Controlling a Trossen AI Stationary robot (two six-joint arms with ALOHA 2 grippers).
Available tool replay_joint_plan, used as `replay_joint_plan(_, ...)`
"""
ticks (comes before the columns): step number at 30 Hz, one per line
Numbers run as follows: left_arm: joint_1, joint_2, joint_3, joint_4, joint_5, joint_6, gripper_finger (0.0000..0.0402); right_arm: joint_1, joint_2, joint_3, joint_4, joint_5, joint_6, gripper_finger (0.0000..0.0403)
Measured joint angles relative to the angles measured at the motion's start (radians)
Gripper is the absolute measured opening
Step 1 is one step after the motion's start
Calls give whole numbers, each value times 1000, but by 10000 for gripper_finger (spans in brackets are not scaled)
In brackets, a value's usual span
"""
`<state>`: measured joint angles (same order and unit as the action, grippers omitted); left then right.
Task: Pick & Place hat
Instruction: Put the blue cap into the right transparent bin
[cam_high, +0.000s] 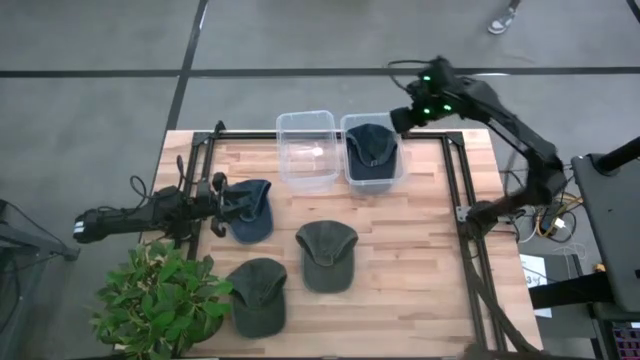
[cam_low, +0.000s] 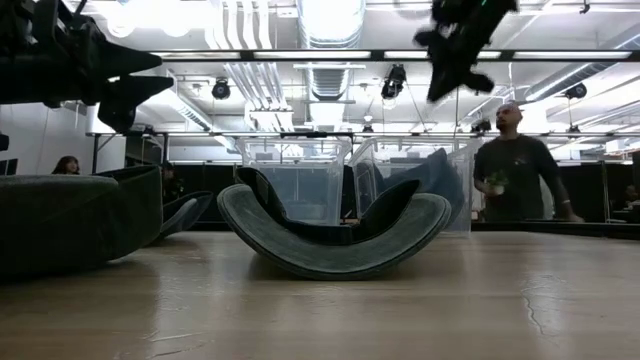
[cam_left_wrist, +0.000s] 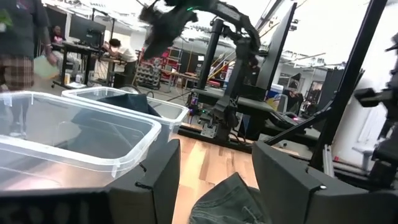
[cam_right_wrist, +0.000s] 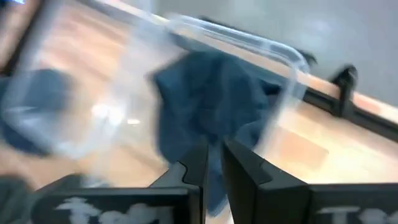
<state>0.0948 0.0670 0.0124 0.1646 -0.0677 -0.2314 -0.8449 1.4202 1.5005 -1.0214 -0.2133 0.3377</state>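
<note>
A dark blue cap (cam_high: 372, 150) lies in the right clear bin (cam_high: 400, 165), also seen in the right wrist view (cam_right_wrist: 205, 106). My right gripper (cam_high: 402, 118) hovers high over that bin's far right corner, shut and empty (cam_right_wrist: 214, 163). My left gripper (cam_high: 222, 200) is open and raised above the left edge of a blue cap (cam_high: 252, 212) lying on the table. A green cap's cloth (cam_left_wrist: 230, 202) shows low between the left fingers. Two green caps (cam_high: 328, 256) (cam_high: 258, 296) rest on the table nearer the front.
A clear bin (cam_high: 307, 150) with nothing in it stands left of the filled one. A potted plant (cam_high: 160, 300) sits at the table's near left corner. A black frame (cam_high: 455, 180) runs along the right side. A person (cam_low: 520, 165) stands beyond the table.
</note>
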Motion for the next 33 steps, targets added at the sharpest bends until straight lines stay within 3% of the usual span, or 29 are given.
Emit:
replay_joint_plan(9, 0, 0, 0, 0, 0, -42, 193, 164, -379, -118, 69, -30, 8, 38)
replay_joint_plan(20, 2, 17, 46, 98, -31, -156, 193, 402, -785, -519, 607, 7, 126, 38)
replay_joint_plan(24, 2, 96, 176, -30, -37, -142, 193, 425, -869, -646, 708, 6, 118, 38)
replay_joint_plan(33, 1, 405, 572, -541, -124, -173, 193, 429, -995, -808, 724, 5, 107, 38)
